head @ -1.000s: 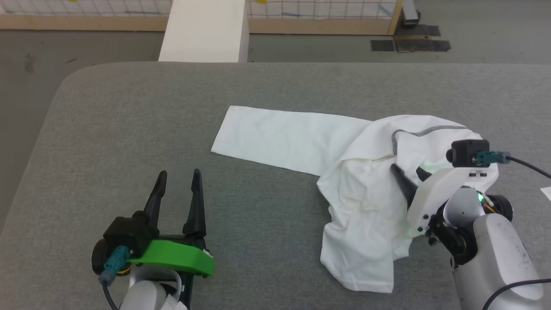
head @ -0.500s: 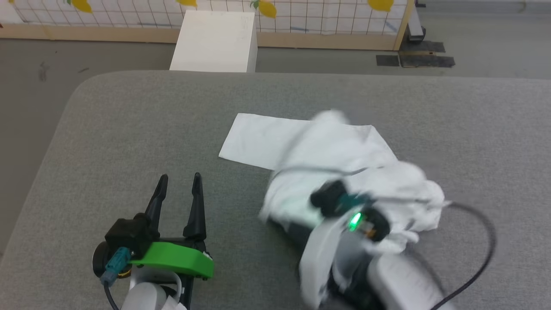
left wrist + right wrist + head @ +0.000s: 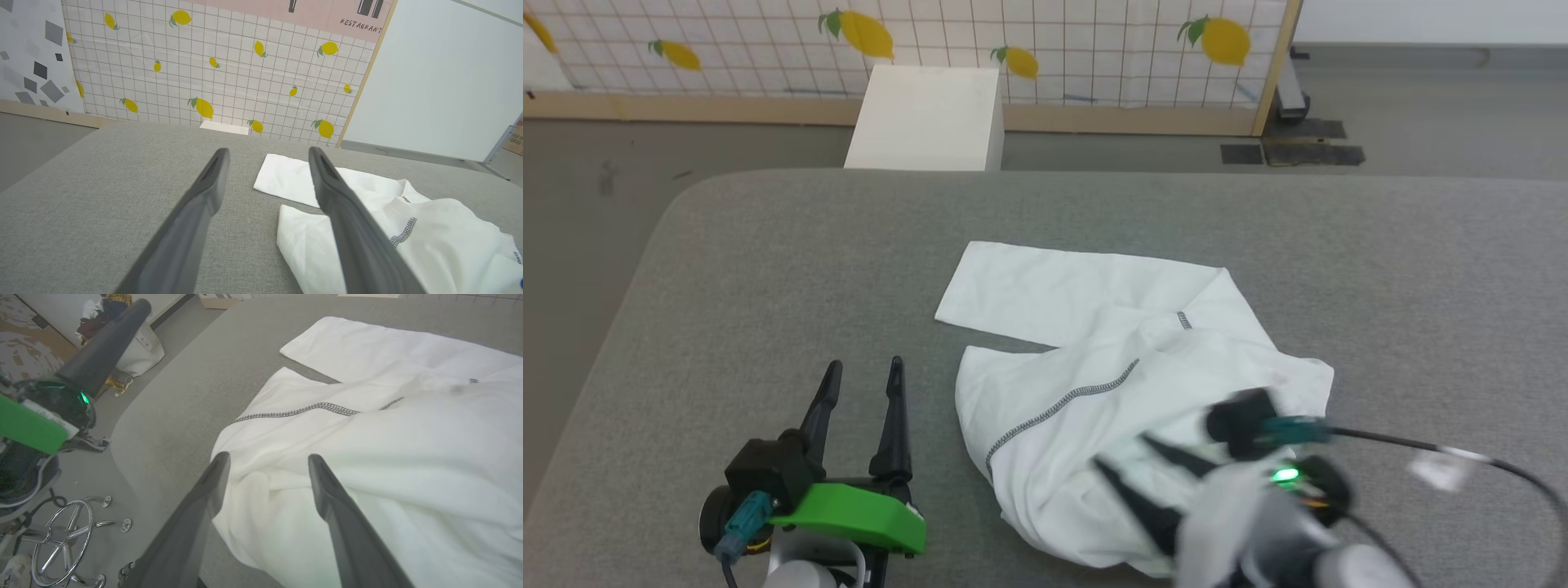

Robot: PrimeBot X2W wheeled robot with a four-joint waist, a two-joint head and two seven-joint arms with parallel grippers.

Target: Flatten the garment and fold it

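Garment point(image 3: 1111, 408) lies rumpled on grey table point(image 3: 768, 269), left claw point(image 3: 864, 365) and right claw point(image 3: 1123, 453) both released.

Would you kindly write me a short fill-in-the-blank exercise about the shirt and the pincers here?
1. The white long-sleeved shirt with grey-stitched seams lies rumpled on a padded table covered in ____ fabric.
2. The left pincer, on its green plastic mount, has its jaws ____ and holds nothing.
3. The right pincer, jaws apart, points at the ____.
4. Behind the white rectangular box, the gridded wall panel is printed with yellow ____.

Missing words: grey; open; shirt; lemons.
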